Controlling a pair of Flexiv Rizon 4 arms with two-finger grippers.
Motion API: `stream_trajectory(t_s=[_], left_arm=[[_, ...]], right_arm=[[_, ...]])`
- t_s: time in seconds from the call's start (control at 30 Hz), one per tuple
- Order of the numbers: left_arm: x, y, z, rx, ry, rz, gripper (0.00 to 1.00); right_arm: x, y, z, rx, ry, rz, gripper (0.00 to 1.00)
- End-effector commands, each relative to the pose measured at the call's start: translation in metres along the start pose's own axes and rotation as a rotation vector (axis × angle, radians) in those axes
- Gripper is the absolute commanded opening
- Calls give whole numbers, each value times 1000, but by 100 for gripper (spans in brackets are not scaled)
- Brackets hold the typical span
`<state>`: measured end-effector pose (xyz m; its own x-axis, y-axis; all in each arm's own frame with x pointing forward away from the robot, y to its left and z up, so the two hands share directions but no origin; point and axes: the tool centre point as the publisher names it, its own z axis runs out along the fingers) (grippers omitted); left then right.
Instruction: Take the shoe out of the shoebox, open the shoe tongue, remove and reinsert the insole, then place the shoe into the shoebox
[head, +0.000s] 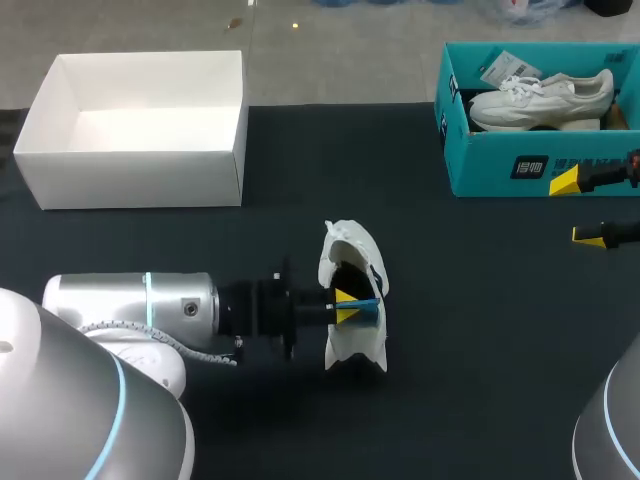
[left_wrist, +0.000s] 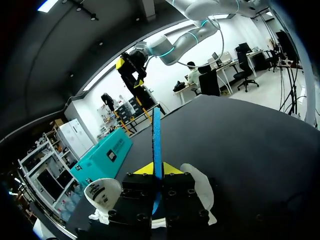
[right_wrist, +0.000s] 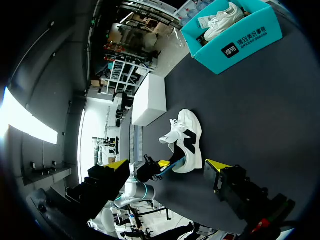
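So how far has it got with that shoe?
One shoe is out on the table and looks opened up. The left gripper is shut on its blue insole; coming out or going back in, I can't tell. The right gripper hangs open by the teal shoebox. Boxing the shoe remains.

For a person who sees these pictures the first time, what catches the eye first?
Probably the white shoe in the middle of the black table, where the left gripper holds a blue insole between its fingers. Next come the teal shoebox at the far right, with a second white shoe inside, and the white box at the far left.
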<state>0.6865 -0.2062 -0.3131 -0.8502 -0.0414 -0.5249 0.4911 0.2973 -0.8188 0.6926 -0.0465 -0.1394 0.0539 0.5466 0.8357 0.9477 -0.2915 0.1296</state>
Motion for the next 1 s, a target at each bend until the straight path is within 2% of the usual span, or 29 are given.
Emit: stream_trajectory(t_s=[0.03,0.37,0.5,0.53,0.57,0.6,0.7,0.9,1.0], left_arm=[[-3,10,11,3,1,2,0],[-12,31,16,-38,-35,-3,0],[-13,32,16,-48,-43,-6,0],[-14,30,16,-47,-45,-5,10],[-14,27,15,-42,-48,-5,31],[-14,23,15,-35,-49,-1,38],[-14,12,10,-25,-50,4,43],[-11,-1,-3,-28,-33,15,41],[-7,0,-4,-35,-16,9,32]], right_arm=[[0,-1,0,-1,-1,1,100],[0,-1,0,-1,-1,1,100],[0,-1,0,-1,-1,1,100],[0,-1,0,-1,-1,1,100],[0,-1,0,-1,-1,1,100],[0,-1,0,-1,-1,1,100],[0,-1,0,-1,-1,1,100],[0,-1,0,-1,-1,1,100],[0,-1,0,-1,-1,1,100]])
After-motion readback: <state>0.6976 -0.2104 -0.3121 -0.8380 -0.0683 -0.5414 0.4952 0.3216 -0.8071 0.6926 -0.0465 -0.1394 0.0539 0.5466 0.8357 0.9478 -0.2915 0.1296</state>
